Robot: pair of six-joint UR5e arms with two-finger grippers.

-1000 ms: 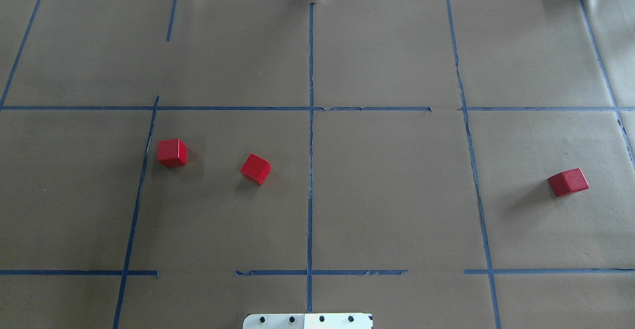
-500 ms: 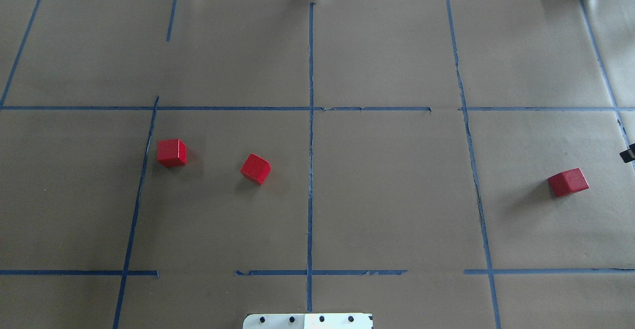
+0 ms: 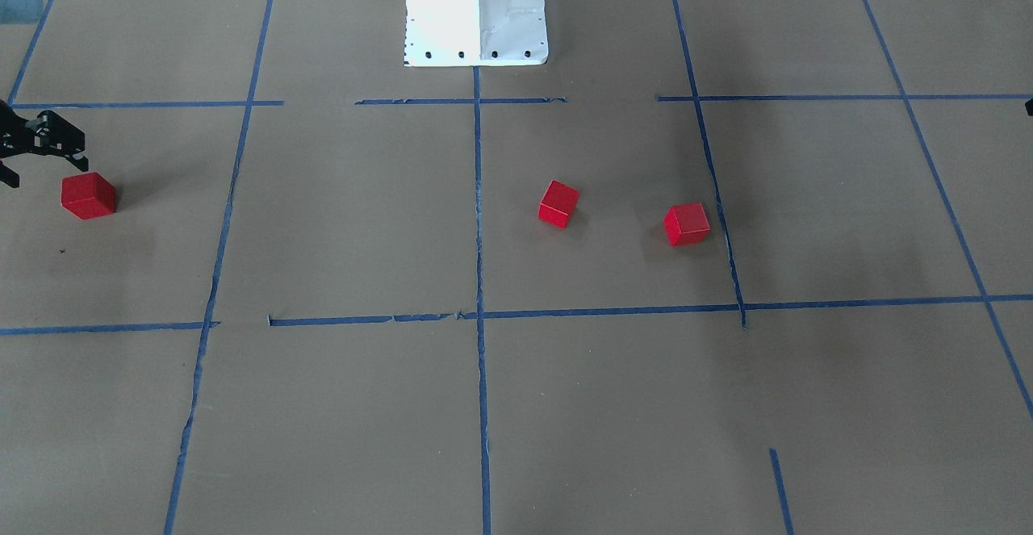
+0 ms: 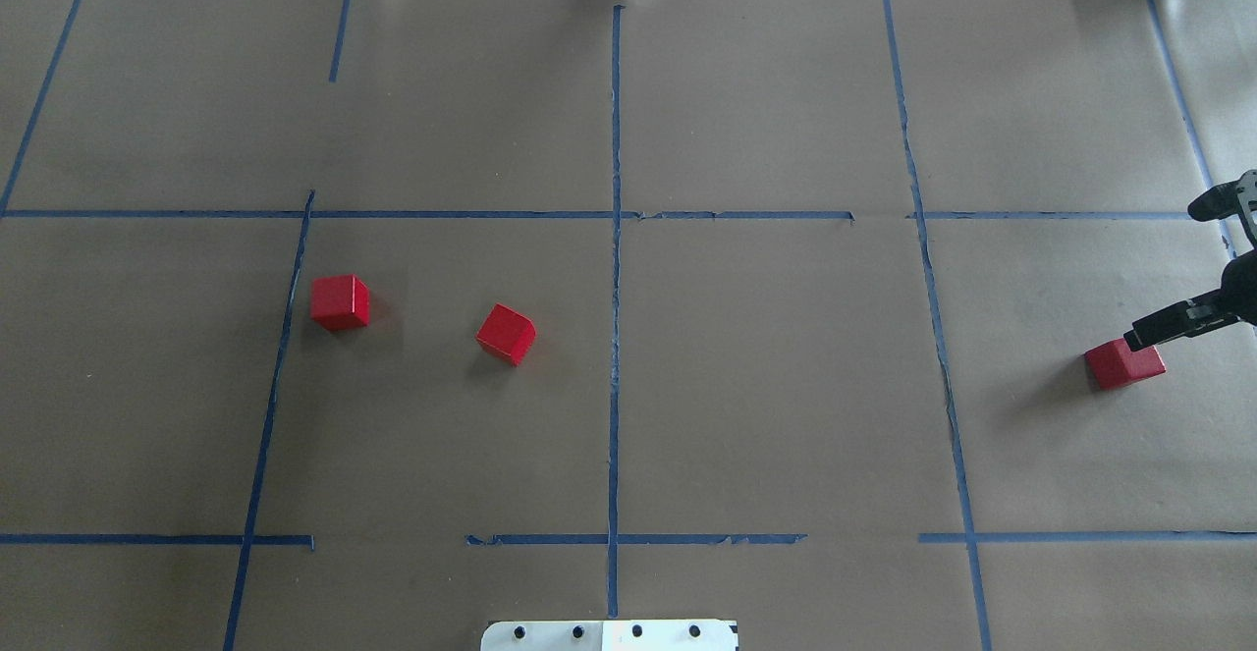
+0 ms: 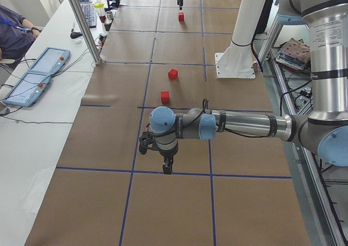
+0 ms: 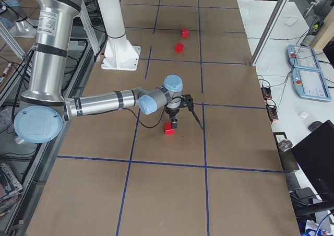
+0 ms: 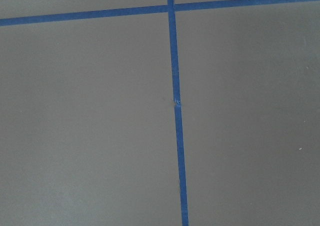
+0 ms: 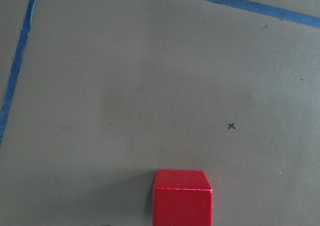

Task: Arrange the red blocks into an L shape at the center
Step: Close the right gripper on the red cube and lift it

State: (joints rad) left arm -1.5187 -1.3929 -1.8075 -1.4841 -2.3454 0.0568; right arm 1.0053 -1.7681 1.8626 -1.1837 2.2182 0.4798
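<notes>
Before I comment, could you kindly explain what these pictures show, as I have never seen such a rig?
Two robot arms stand at a brown-papered table with blue tape lines. The pictures come from above, from across the table, from each end and from each wrist. Three red blocks lie apart: two on the robot's left, one on its right. The right gripper is open beside that one, holding nothing. The left gripper hangs over paper; whether it is open is unclear.
</notes>
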